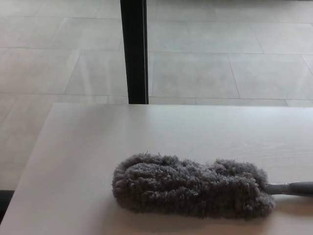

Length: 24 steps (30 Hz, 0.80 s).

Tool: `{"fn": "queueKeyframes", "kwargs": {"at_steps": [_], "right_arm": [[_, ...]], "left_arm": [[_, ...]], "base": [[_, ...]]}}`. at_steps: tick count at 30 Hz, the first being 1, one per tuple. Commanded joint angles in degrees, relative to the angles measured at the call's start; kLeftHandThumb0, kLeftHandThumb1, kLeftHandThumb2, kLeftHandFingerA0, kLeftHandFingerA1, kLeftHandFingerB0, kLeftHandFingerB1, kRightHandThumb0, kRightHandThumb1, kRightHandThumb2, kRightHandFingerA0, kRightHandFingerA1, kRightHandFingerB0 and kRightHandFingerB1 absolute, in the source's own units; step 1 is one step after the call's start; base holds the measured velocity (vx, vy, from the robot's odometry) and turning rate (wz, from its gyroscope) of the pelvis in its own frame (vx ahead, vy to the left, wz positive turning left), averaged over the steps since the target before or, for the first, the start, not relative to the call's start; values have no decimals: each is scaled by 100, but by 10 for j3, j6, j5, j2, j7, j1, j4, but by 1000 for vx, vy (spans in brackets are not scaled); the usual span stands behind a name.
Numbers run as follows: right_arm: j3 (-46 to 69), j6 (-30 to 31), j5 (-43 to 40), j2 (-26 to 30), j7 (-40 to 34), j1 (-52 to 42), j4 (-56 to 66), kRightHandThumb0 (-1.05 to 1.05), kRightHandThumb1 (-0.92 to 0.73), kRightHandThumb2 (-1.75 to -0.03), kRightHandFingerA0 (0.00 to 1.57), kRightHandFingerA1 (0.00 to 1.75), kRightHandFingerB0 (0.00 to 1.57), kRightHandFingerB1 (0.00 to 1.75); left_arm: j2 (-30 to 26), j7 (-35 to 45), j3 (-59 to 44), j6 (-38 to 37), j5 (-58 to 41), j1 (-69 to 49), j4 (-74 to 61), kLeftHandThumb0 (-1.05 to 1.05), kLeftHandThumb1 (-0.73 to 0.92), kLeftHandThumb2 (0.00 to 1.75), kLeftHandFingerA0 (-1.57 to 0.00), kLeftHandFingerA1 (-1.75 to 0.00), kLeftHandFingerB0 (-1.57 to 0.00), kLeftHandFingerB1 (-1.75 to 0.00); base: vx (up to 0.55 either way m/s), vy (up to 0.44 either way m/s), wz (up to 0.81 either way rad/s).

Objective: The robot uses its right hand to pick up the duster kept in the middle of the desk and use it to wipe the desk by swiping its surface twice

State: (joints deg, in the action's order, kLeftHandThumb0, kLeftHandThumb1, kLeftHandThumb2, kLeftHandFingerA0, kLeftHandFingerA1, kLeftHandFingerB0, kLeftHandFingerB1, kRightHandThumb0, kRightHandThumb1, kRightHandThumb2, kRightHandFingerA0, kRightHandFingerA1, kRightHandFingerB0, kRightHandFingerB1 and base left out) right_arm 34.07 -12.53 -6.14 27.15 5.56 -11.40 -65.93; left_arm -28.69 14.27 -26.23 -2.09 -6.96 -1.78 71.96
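Observation:
A grey fluffy duster (190, 186) lies flat on the pale desk (146, 132), near its front edge and a little right of centre. Its fuzzy head stretches from left to right. A grey handle (293, 188) sticks out of the head's right end and runs off the picture's right side. Neither of my hands nor any part of my arms shows in the head view.
A black vertical post (134, 51) stands just behind the desk's far edge, left of centre. Beyond it spreads a light tiled floor (220, 58). The desk's left edge slants from the far corner down to the bottom left.

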Motion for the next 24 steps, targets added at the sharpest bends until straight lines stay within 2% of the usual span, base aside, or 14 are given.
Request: {"fn": "queueKeyframes", "kwargs": {"at_steps": [1, 2, 3, 5, 8, 10, 11, 12, 14, 17, 18, 21, 23, 24], "right_arm": [[88, -41, -114, 25, 44, 41, -1, -81, -62, -102, 53, 77, 26, 55], [98, -37, -122, 32, 50, 57, 20, -82, -83, -65, 36, 81, 20, 52], [97, -37, -120, 43, 47, 75, 65, -78, -70, -106, 25, 73, 5, 49], [100, -27, -119, 45, 45, 82, 101, -77, -89, -67, 10, 73, 5, 42], [95, 8, -125, 61, 37, 136, 218, -87, -71, -109, 8, 62, 0, 41], [85, 10, -125, 65, 41, 166, 283, -77, -91, -68, 4, 49, 6, 31], [64, 11, -132, 61, 45, 196, 380, -36, -60, -115, 2, 55, 0, 52], [49, 23, -116, 68, 32, 218, 407, -72, -72, -105, 15, 61, 7, 52], [34, 6, -114, 75, 61, 241, 413, -76, -92, -69, 10, 61, 7, 44], [-12, 38, -109, 58, 57, 300, 491, -86, -75, -108, 2, 50, 7, 39], [-31, 50, -103, 49, 53, 312, 523, -87, -73, -108, 2, 48, 9, 37], [-113, 59, -39, 21, 47, 355, 571, -87, -74, -109, 5, 45, 7, 35], [-176, 87, -11, 4, 64, 374, 607, -38, -43, -106, 1, 51, 0, 49], [-197, 93, 7, 3, 66, 377, 619, -87, -88, -68, 15, 41, 15, 28]], "left_arm": [[-17, 40, -24, 5, -34, 6, 24, -73, 68, 107, -41, -64, -33, -56], [-16, 42, -26, 4, -35, 3, 25, -73, 68, 107, -41, -64, -33, -56], [-17, 39, -22, 3, -30, 3, 24, -74, 69, 107, -42, -64, -32, -55], [-17, 38, -19, 4, -27, 6, 23, -75, 89, 67, -44, -59, -36, -43], [-12, 49, -28, 7, -38, 9, 24, -74, 88, 66, -40, -59, -33, -44], [-11, 49, -30, 5, -38, 9, 25, -74, 88, 66, -40, -58, -35, -44], [-10, 44, -31, 5, -40, 9, 23, -71, 68, 106, -40, -64, -31, -55], [-9, 43, -28, 3, -36, 9, 23, -75, 88, 65, -44, -59, -36, -44], [-9, 46, -29, 0, -36, 6, 23, -72, 69, 108, -40, -65, -30, -55], [-10, 44, -35, 10, -42, 12, 25, -71, 68, 107, -41, -65, -30, -54], [-10, 47, -37, 9, -44, 13, 26, -73, 87, 66, -42, -58, -36, -44], [-11, 49, -30, 8, -37, 19, 26, -74, 89, 66, -42, -59, -34, -43], [-9, 50, -29, 4, -36, 21, 27, -75, 89, 66, -42, -58, -34, -43], [-7, 45, -34, 8, -42, 24, 27, -74, 86, 66, -44, -57, -37, -43]], "base": [[0, 0, 0], [0, 0, 0], [0, 0, 0], [0, 0, 0], [0, 0, 0], [0, 0, 0], [0, 0, 0], [0, 0, 0], [0, 0, 0], [0, 0, 0], [0, 0, 0], [0, 0, 0], [0, 0, 0], [0, 0, 0]]}}
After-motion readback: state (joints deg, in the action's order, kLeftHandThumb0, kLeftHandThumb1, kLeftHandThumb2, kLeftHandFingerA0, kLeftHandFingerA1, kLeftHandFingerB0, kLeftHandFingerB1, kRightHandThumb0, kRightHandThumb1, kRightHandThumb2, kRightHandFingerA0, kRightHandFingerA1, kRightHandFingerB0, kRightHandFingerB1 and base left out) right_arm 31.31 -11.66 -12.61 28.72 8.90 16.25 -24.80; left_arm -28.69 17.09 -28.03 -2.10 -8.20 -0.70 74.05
